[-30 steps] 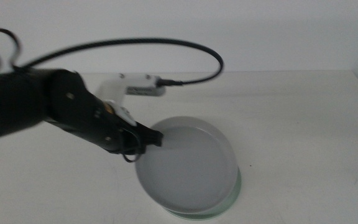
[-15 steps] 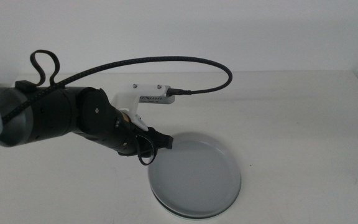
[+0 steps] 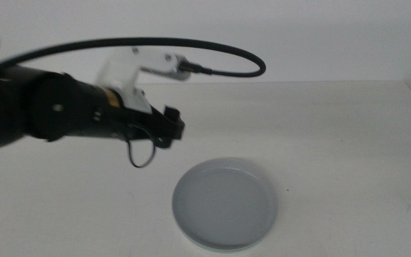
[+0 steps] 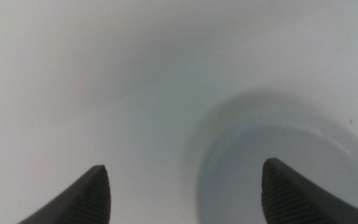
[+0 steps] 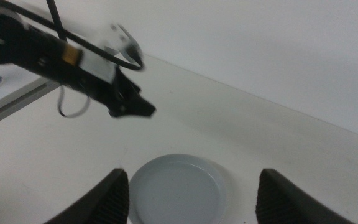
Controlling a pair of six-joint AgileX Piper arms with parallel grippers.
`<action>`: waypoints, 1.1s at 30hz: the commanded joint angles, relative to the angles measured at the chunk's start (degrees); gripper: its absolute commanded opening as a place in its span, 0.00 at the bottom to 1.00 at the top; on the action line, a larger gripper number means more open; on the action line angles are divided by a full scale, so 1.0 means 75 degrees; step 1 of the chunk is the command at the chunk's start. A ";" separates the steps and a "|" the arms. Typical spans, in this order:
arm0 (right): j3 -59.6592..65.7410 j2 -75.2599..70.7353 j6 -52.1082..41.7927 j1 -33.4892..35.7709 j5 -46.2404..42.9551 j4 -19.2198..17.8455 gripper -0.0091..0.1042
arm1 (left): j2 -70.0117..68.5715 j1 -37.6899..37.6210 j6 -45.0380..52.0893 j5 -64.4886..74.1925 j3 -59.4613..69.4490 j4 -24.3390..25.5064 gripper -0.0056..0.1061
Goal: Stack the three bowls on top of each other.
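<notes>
Two dark ribbed jaws of left gripper [image 4: 182, 186] spread wide, empty, hovering above white table [image 3: 334, 128], clear of bowls. Stack of shallow round plastic bowls [image 3: 225, 205] sits near table's front edge, smooth grey-blue dish on top. Right gripper [image 5: 191, 193] parted, empty, well above table.

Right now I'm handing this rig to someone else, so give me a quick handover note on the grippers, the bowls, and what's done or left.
Left gripper: open, empty, in the air beside and above the stack.
Right gripper: open, empty, waiting back from the stack, out of the middle view.
Bowls: one stack on the table, grey-blue bowl on top, its top empty. Lower bowls show only as thin edges, so I cannot count them.
Done: stacking looks finished.
Left: confirm three bowls, retract the left arm.
</notes>
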 commanded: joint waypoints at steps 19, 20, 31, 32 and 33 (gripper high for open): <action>-0.0173 0.0082 -0.0112 0.0010 -0.0522 0.0045 0.54 | -0.4079 0.1655 -0.0042 0.0463 0.0273 0.1448 0.71; -0.0173 0.0083 -0.0112 0.0010 -0.0522 0.0036 0.54 | -0.4266 0.1853 -0.0035 0.0533 0.0433 0.1456 0.71; -0.0173 0.0083 -0.0112 0.0010 -0.0522 0.0036 0.54 | -0.6554 0.3298 -0.0041 0.0280 0.2235 0.1461 0.71; -0.0173 0.0083 -0.0112 0.0010 -0.0522 0.0036 0.54 | -0.6644 0.3298 -0.0041 0.0330 0.2272 0.1461 0.71; -0.0173 0.0083 -0.0112 0.0010 -0.0522 0.0036 0.54 | -0.6761 0.3298 -0.0041 0.0345 0.2345 0.1461 0.71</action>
